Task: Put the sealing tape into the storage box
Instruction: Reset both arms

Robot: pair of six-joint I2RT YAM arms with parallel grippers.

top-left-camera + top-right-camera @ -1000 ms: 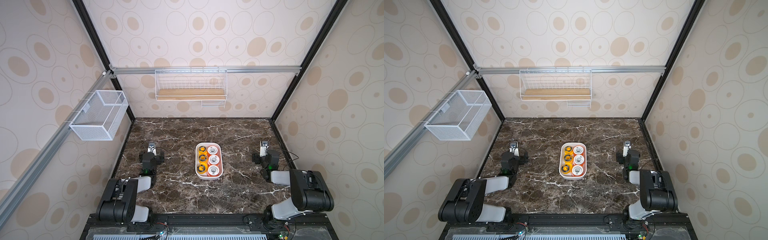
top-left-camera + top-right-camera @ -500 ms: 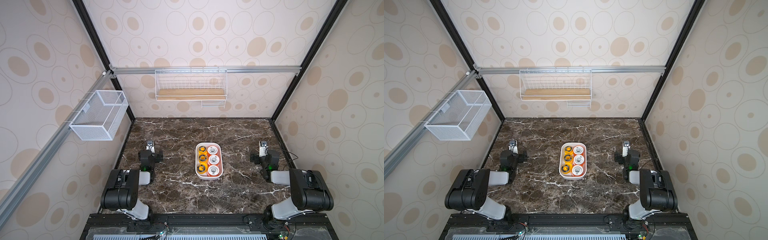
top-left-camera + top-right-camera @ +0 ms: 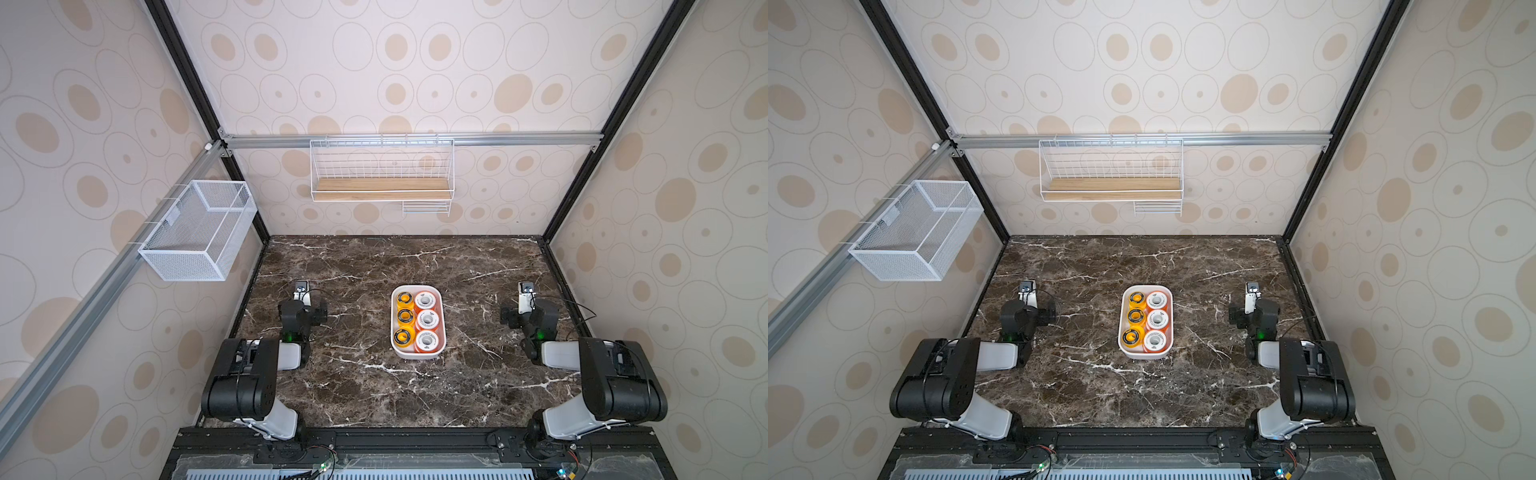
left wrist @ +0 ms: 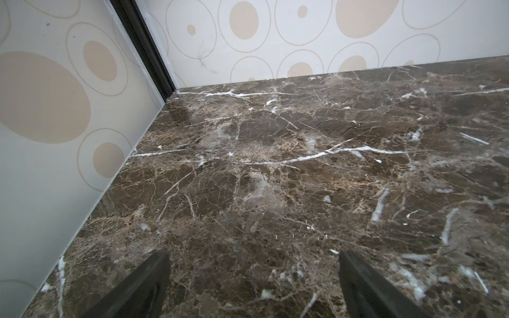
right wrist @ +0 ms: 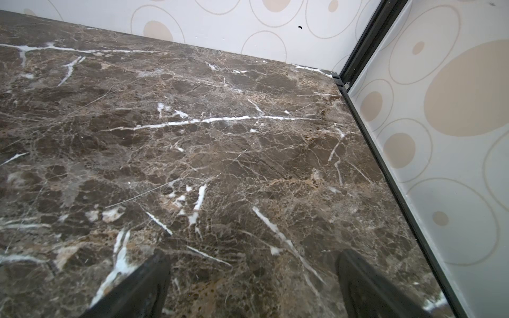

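Six spools of sealing tape (image 3: 427, 319) show from above, all inside the white storage box (image 3: 417, 355), packed in two rows of three. The yellow ones (image 3: 404, 317) with dark ringed faces lie on the side toward the left tool (image 4: 253, 258), and the orange ones (image 3: 424, 301) with white faces on the side toward the right tool (image 5: 253, 257) (whether more lie beneath them I cannot tell). The box stands on the dark marble table (image 3: 374, 395) between the two tools, well apart from each. Both tools are spread wide and grip nothing, with only marble ahead of them in the wrist views. Each arm is folded near its own side wall, its tool pointing toward the far wall. Beyond the left tool a white mesh basket (image 3: 199, 232) hangs on the side rail, and past both tools a wire rack (image 3: 381, 183) with a wooden board hangs on the far wall.
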